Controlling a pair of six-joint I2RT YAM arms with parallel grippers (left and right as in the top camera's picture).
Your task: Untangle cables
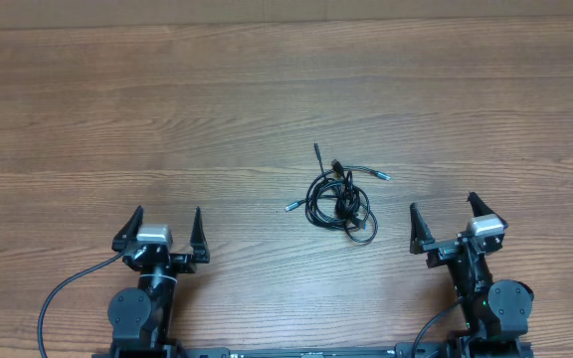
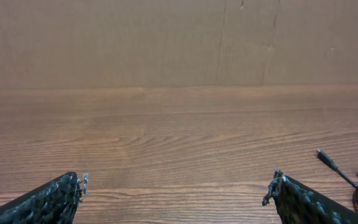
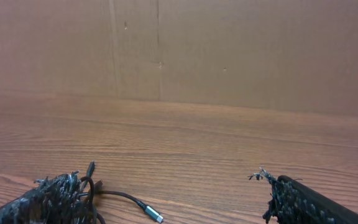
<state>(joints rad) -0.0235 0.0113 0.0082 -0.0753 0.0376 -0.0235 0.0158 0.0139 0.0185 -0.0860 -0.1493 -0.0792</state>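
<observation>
The cables (image 1: 339, 198) lie in a small black knotted bundle near the middle of the wooden table (image 1: 167, 109), with silver-tipped plug ends sticking out left and right. My left gripper (image 1: 161, 229) stands open near the front left, well apart from the bundle. My right gripper (image 1: 447, 216) is open at the front right, a short way right of the knot. In the left wrist view a plug end (image 2: 325, 158) and strand show at the far right. The right wrist view has a silver-tipped plug (image 3: 154, 215) by my left finger. Nothing is between either pair of fingers.
A brown cardboard wall (image 3: 229, 50) rises behind the table's far edge. Thick black arm cables (image 1: 63, 298) trail from each arm base along the front edge.
</observation>
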